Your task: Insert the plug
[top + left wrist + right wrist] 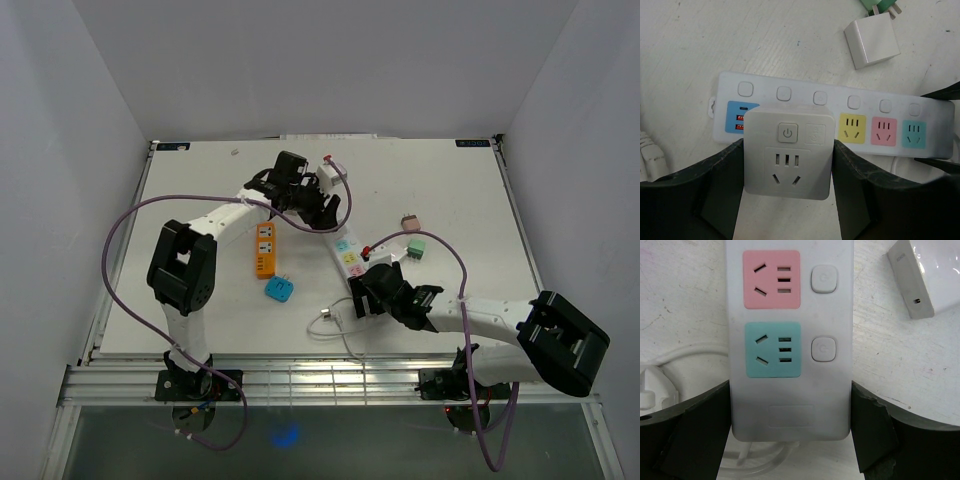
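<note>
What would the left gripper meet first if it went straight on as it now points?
Most likely the power strip: the left gripper holds a white adapter over it, between the blue USB panel and the yellow socket, so the adapter would touch first. The gap is unclear.

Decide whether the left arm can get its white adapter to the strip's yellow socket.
Probably yes. The left hand holds the white adapter over the power strip, the yellow socket beside it is uncovered, and the right hand clasps only the strip's end beyond the teal socket.
</note>
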Robot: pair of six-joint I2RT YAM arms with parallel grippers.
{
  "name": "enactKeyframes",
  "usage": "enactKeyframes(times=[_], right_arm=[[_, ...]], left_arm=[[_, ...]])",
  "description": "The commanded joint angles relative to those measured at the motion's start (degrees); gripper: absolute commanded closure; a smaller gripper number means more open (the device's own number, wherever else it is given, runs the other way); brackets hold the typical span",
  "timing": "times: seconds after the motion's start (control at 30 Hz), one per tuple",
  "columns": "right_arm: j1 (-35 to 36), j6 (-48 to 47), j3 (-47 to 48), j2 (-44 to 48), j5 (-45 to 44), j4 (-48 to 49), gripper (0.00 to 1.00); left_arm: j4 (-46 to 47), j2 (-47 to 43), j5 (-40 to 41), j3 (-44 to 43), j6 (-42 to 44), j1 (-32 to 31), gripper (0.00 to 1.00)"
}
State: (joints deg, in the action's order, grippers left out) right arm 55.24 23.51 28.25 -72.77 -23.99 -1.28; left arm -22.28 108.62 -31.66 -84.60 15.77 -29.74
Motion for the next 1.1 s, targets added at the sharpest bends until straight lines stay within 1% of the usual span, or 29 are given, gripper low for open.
enactKeyframes(times=[0.0, 0.3, 0.67, 1.07], right_arm=[[0.6, -1.1, -0.3, 0.2, 1.7, 0.3, 0.24], [0.8, -1.3, -0.5, 0.3, 2.3, 0.6, 0.24], [0.8, -1.4, -0.4, -0.1, 2.7, 0.6, 0.24], [0.8, -1.2, 0.2, -1.1, 2.3, 0.0, 0.25]], left_arm=[[2.8, -0.8, -0.3, 0.5, 1.4, -0.1, 1.0], [4.1, -0.2, 1.4, 1.0, 2.6, -0.1, 1.0], [5.8, 0.4, -0.5, 1.3, 3.6, -0.1, 1.0], [5.4, -0.3, 0.1, 2.7, 3.7, -0.3, 1.0]])
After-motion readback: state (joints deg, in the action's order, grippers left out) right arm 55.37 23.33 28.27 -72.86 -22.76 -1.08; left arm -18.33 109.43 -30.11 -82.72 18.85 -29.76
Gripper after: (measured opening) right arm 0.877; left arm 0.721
